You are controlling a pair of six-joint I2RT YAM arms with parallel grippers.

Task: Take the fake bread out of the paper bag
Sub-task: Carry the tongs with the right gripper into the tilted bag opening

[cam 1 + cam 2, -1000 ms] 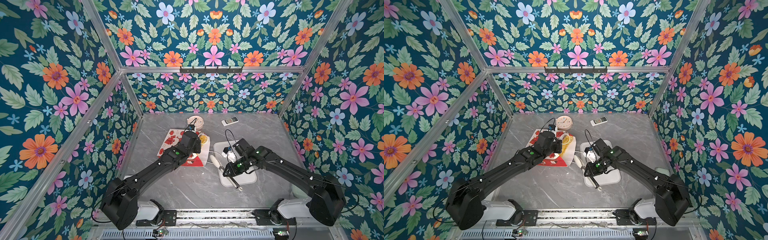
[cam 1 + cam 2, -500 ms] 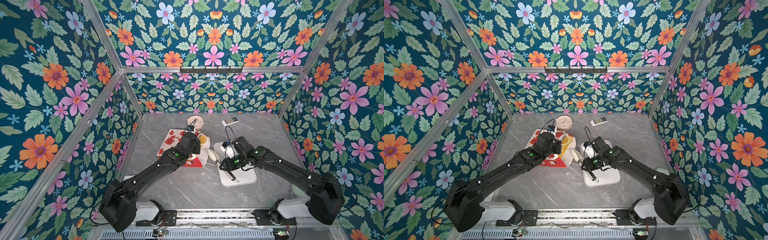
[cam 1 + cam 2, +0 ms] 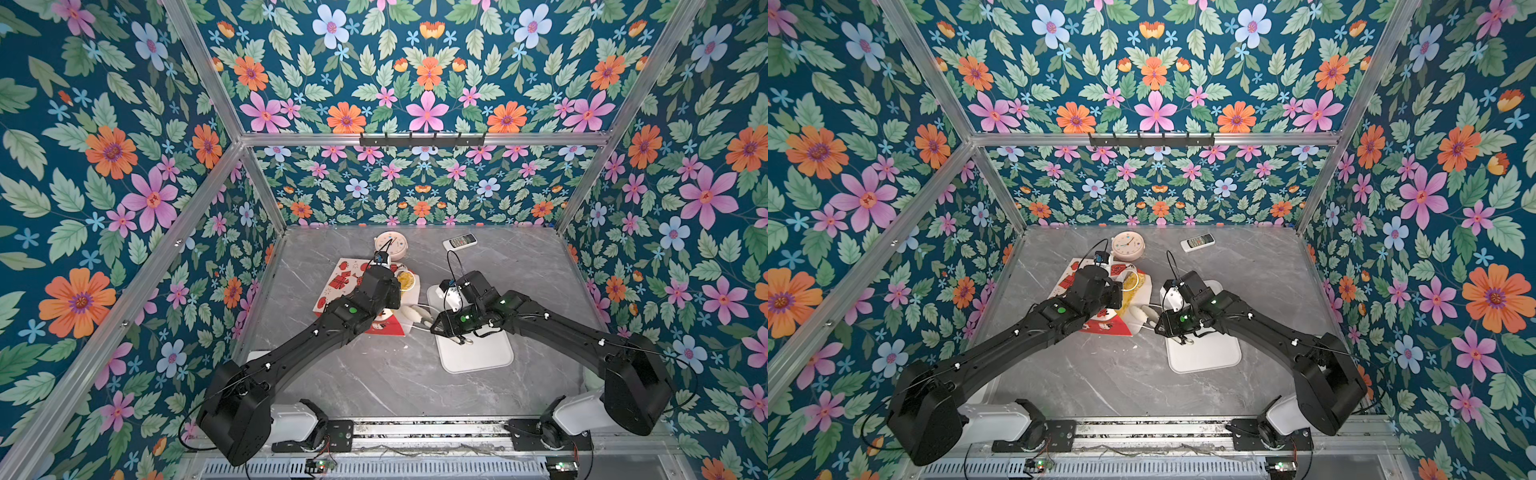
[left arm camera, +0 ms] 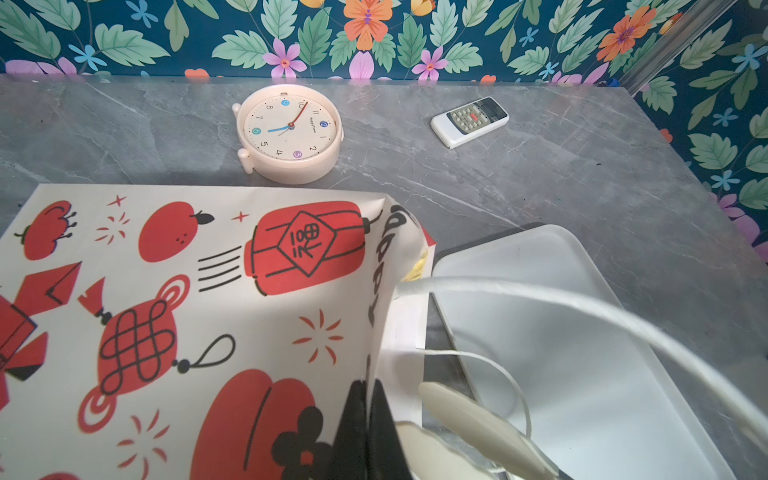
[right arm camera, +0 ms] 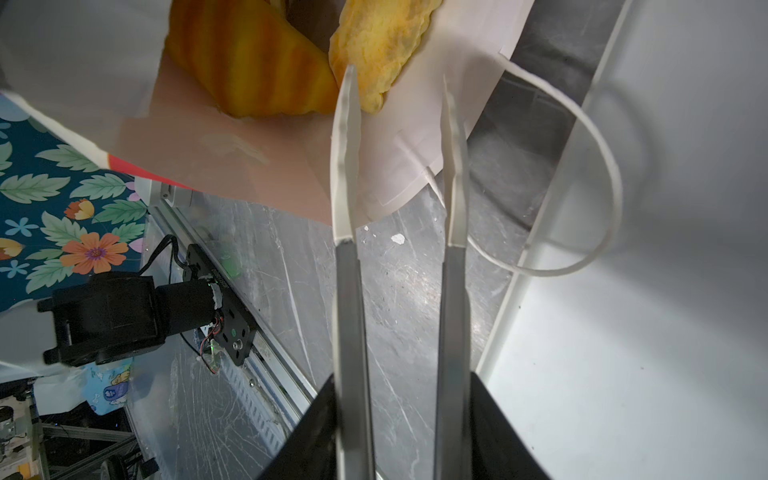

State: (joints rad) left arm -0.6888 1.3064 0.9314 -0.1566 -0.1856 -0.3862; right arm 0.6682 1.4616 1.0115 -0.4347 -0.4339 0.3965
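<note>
The tabletop (image 3: pixel 374 382) is grey, with thin pale lines like stone. A round cream clock (image 3: pixel 1128 246) lies face up at the far side. A small white remote (image 3: pixel 1197 242) lies to its right. The paper bag (image 3: pixel 341 282) lies left of the middle. A white tray (image 3: pixel 478 353) sits just right of it.

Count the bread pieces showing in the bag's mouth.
2: a striped croissant and a crinkle-edged pastry, side by side, both lying just inside the paper bag's open mouth. More may be hidden deeper inside.
</note>
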